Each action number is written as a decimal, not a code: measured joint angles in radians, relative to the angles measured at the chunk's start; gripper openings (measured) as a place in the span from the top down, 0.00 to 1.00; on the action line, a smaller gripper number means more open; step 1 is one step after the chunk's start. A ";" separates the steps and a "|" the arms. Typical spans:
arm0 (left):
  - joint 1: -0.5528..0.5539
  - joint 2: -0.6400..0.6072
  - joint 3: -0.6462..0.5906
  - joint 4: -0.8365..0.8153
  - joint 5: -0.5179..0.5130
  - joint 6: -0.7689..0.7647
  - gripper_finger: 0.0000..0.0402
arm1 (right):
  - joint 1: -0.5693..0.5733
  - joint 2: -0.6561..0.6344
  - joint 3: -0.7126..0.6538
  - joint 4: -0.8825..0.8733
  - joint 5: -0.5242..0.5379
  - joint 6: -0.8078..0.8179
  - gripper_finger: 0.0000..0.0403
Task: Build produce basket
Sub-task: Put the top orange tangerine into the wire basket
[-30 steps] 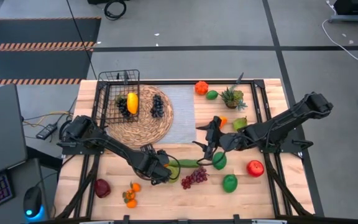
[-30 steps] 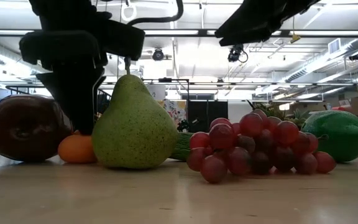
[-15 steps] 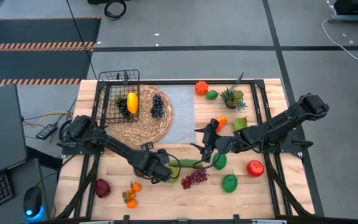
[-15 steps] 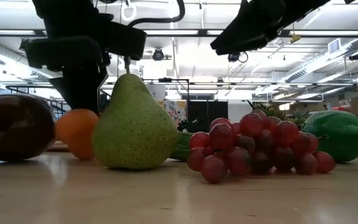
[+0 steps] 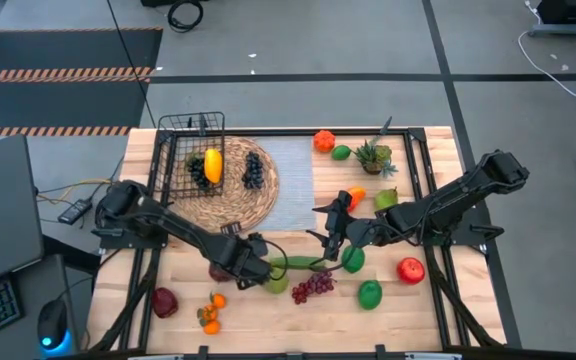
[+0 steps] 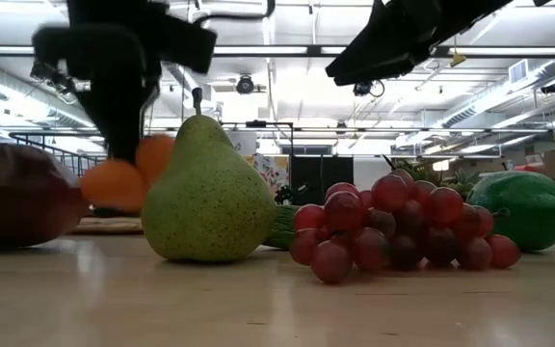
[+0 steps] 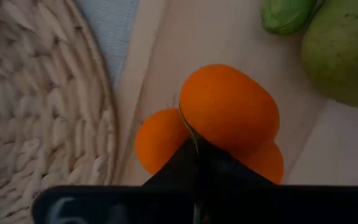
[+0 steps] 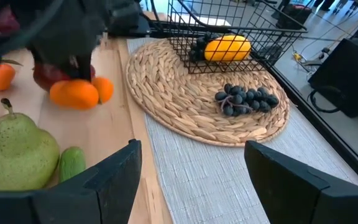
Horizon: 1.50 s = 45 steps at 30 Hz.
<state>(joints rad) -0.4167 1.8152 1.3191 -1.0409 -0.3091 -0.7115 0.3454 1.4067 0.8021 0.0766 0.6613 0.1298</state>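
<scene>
**Orange cluster lifted, bound for the basket**

Held off the worktop [image 5: 298, 315]: a cluster of oranges [image 7: 229, 112], clamped in the left gripper [image 5: 236, 262], jaws closed tight on it, dark fingers meeting beneath the fruit in the left wrist view. Seen hanging clear of the wood in the low view, just beside the green pear [image 6: 208, 193]. Directly under and beside the load: the edge of the round woven mat [image 5: 230, 190], with the cucumber [image 5: 303, 262] and red grapes [image 5: 313, 286] near the pear.

Farther off, on the mat: the black wire basket [image 5: 193, 150], already carrying a yellow mango [image 5: 212, 163] and a dark bunch inside the mesh, with dark grapes [image 5: 253, 170] lying on the straw outside it. Still loose on the worktop: a dark red apple [image 5: 164, 301], more small oranges [image 5: 209, 318], green limes [image 5: 370, 293], a red apple [image 5: 410, 269].

Right gripper [image 5: 332, 235] poised near the worktop's middle above a green fruit, jaws spread wide, holding nothing.

Step in hand, by judgement: carrying the oranges to the basket. Next move calls for more height to clear the basket's rim and handles, travel across the mat, then release over the free space beside the mango. Risk: the lumpy cluster slipping from a narrow pinch.
</scene>
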 joint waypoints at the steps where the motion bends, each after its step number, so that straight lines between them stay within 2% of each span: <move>1: 0.001 -0.009 0.012 -0.015 -0.006 0.001 0.96 | 0.000 0.000 0.000 0.001 0.000 0.000 0.29; 8: 0.027 -0.049 0.109 -0.224 -0.117 0.043 0.97 | -0.001 0.000 0.000 -0.007 0.002 0.000 0.29; 16: 0.121 -0.088 0.164 -0.529 -0.258 0.061 0.95 | -0.001 0.000 -0.009 0.000 0.002 0.005 0.29; 23: 0.259 -0.174 0.165 -0.530 -0.288 0.178 0.96 | -0.005 0.000 -0.061 0.061 0.000 0.004 0.29; 28: 0.366 -0.239 0.164 -0.531 -0.327 0.254 0.95 | -0.010 0.000 -0.064 0.066 0.000 0.005 0.29; 35: 0.525 -0.298 0.162 -0.530 -0.329 0.325 0.96 | -0.010 0.000 -0.064 0.073 -0.001 0.002 0.29; 45: 0.693 -0.320 0.162 -0.529 -0.335 0.444 0.94 | -0.008 0.000 -0.064 0.056 -0.001 0.012 0.29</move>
<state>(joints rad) 0.2766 1.4948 1.4811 -1.5700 -0.6437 -0.2675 0.3378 1.4063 0.7383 0.1322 0.6602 0.1415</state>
